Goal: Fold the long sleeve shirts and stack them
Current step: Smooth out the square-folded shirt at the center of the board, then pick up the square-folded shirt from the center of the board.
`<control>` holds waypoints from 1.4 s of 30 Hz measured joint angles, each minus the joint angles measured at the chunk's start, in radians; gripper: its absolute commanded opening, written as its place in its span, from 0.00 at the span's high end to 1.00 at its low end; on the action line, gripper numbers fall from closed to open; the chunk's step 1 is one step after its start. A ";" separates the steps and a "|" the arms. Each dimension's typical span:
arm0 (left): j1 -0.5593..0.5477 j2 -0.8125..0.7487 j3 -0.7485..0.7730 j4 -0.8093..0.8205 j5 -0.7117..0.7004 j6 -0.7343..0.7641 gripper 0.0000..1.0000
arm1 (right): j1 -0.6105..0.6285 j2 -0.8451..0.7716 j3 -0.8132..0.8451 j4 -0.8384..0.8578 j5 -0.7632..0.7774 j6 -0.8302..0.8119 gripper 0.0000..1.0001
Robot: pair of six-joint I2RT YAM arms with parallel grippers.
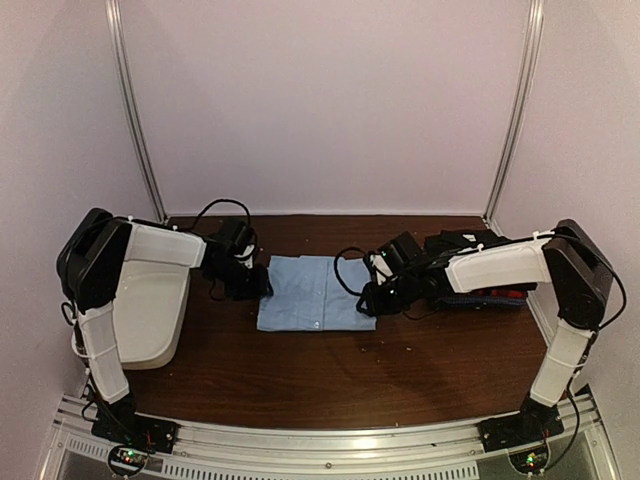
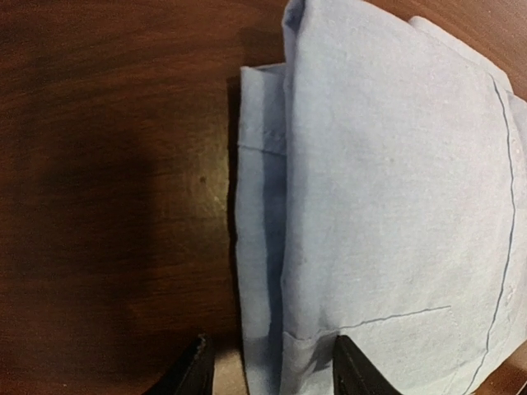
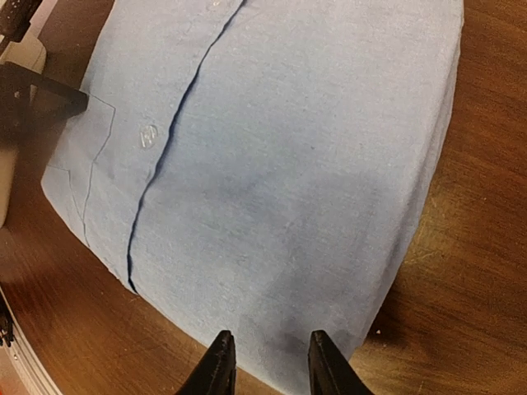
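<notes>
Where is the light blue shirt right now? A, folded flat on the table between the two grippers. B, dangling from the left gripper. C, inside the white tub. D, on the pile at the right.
A: the light blue shirt lies folded on the table, with the left gripper at one side and the right gripper at the other.

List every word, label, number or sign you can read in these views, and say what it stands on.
No text can be read in any view.
Shirt: plain light blue cloth, no tag or print showing.
Button: any marking is too blurred to read.
Tub: plain white, no print visible.
</notes>
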 measured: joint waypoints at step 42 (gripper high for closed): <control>0.009 -0.113 0.099 -0.169 0.122 0.060 1.00 | 0.000 0.007 0.108 0.026 0.009 0.000 0.67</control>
